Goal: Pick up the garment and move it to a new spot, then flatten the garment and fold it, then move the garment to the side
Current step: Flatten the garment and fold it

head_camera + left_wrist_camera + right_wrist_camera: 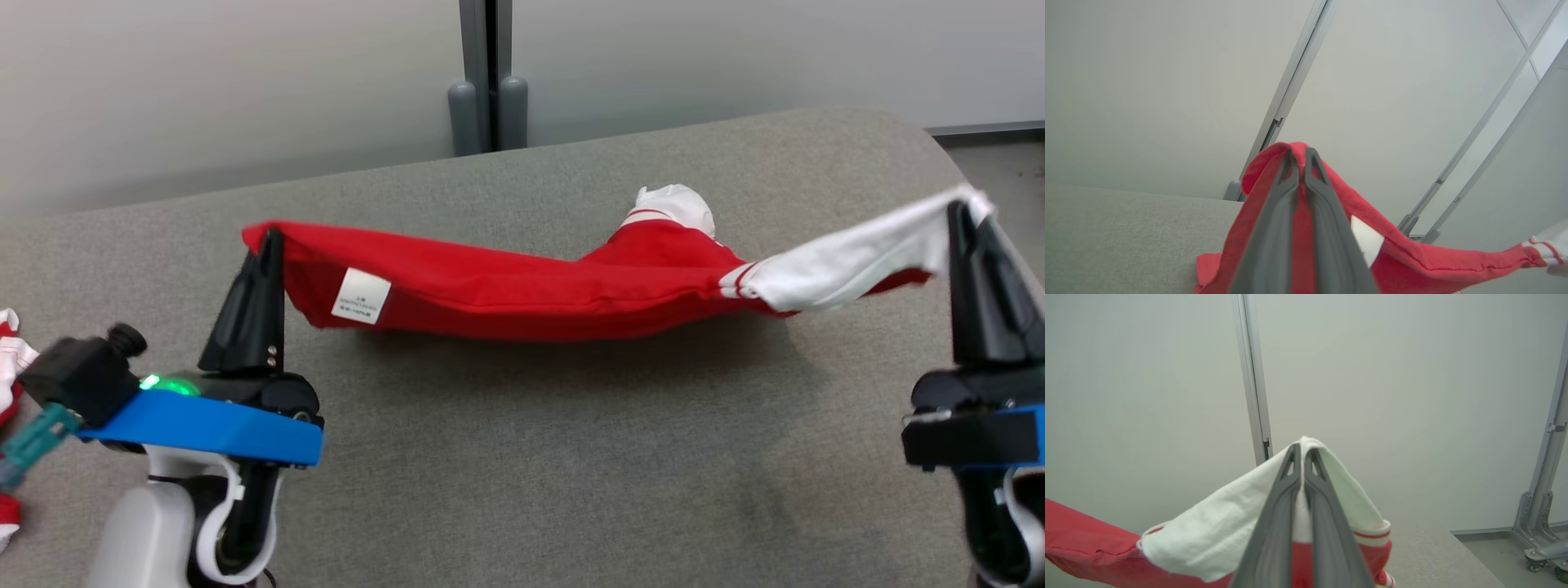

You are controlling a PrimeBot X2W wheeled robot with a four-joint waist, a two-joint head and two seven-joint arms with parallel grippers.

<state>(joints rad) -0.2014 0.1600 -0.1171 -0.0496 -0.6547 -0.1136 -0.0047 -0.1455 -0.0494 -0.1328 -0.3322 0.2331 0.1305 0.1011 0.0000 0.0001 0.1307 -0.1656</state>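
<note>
The garment (522,286) is red with white sleeves and a white label, and it hangs stretched between my two grippers above the grey table (571,457). My left gripper (265,238) is shut on its red left corner. In the left wrist view the red cloth (1412,257) drapes over that gripper (1300,155). My right gripper (967,211) is shut on the end of a white sleeve at the far right. The right wrist view has the white sleeve (1208,531) folded over that gripper (1301,451). A second white sleeve (673,204) lies bunched on the table behind.
Another red and white piece of cloth (8,359) lies at the table's left edge. Grey partition panels with a post (488,90) stand behind the table. The table's right edge drops to the floor (1004,163).
</note>
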